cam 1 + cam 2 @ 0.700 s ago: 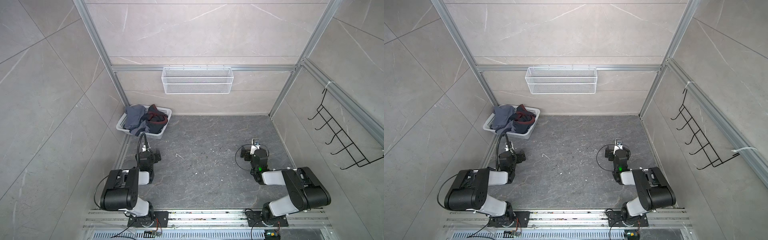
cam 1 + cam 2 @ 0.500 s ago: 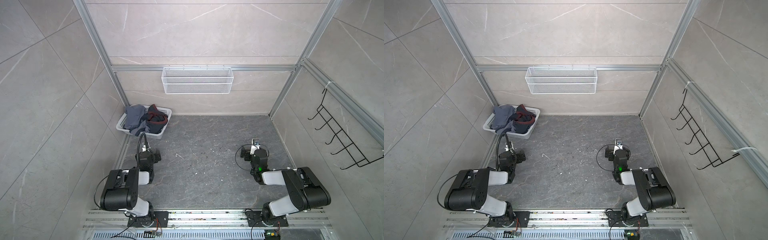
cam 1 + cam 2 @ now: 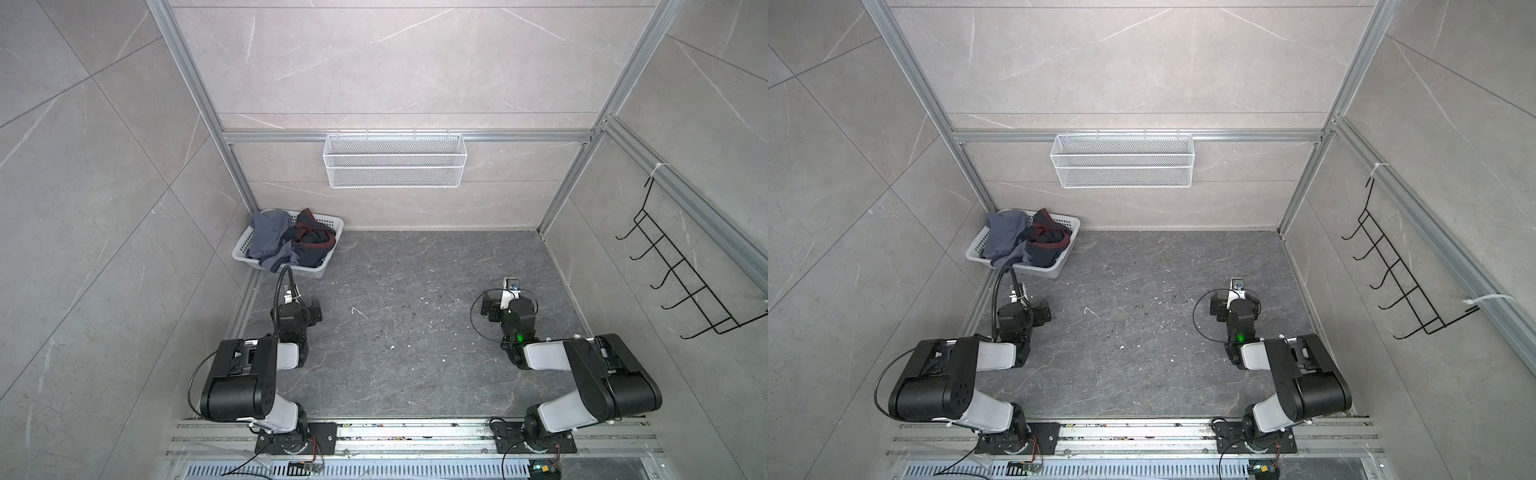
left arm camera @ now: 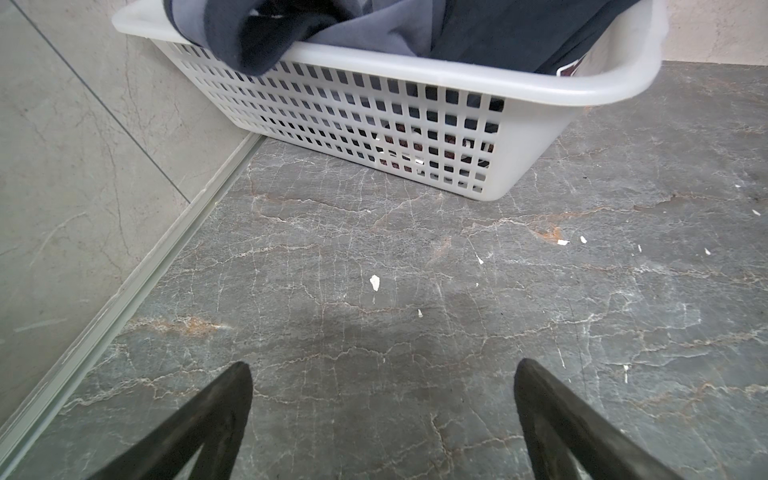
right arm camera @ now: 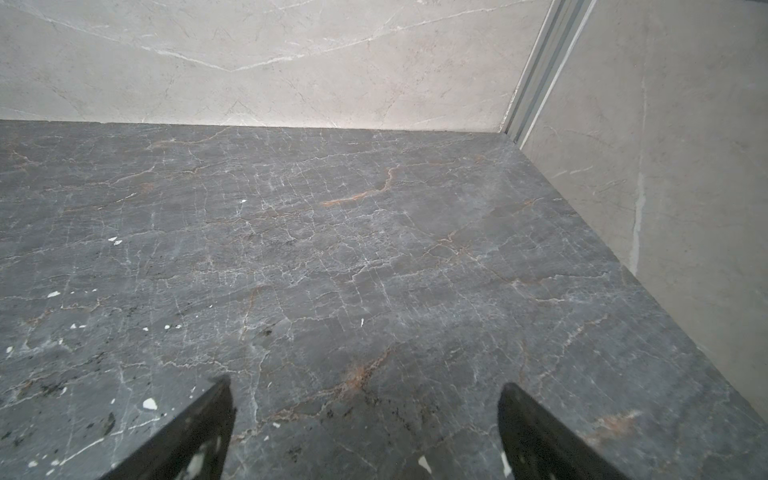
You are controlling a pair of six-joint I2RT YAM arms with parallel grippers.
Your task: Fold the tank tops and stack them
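I see the grey top (image 3: 266, 232) and navy top (image 3: 311, 243) crumpled in the basket (image 3: 305, 272) at ten o'clock on the floor (image 3: 395, 353), with grey cloth spilling over its rim. My left gripper (image 4: 382, 368), at nine, and right gripper (image 5: 365, 384), at three, both gape wide, holding nothing.

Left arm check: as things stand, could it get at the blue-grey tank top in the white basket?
Probably yes. The left gripper is open and empty, facing the basket close ahead. The blue-grey tank top lies uncovered, draped over the near rim, nothing in between.
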